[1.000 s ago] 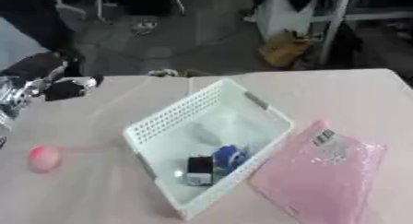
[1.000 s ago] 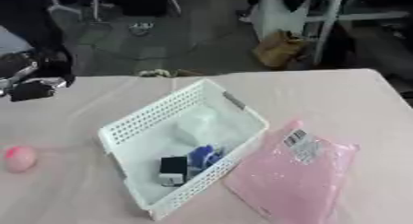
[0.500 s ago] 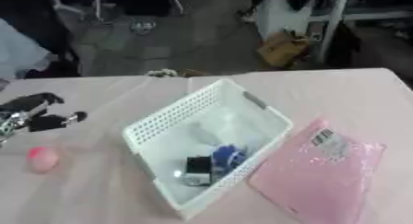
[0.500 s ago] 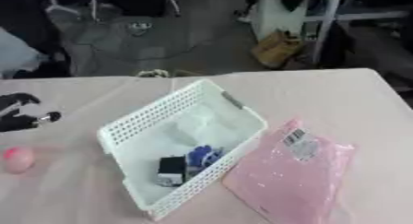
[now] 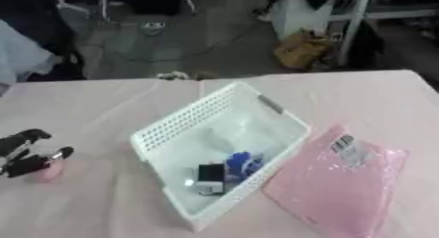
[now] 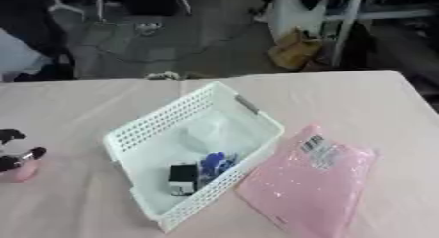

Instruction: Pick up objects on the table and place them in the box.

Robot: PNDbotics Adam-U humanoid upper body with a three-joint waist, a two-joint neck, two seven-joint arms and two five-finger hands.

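A small round pink object (image 5: pixel 47 172) lies at the left edge of the pale pink table (image 5: pixel 103 202), directly beneath the black left hand (image 5: pixel 26 156), whose curled fingers reach over it without visibly gripping. The white perforated plastic basket (image 5: pixel 184 129) sits well apart, centre-table, holding small items.

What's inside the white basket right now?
The white basket holds a small black-and-white box, a blue object beside it and a pale, clear-looking item behind. Anything beneath them is hidden.
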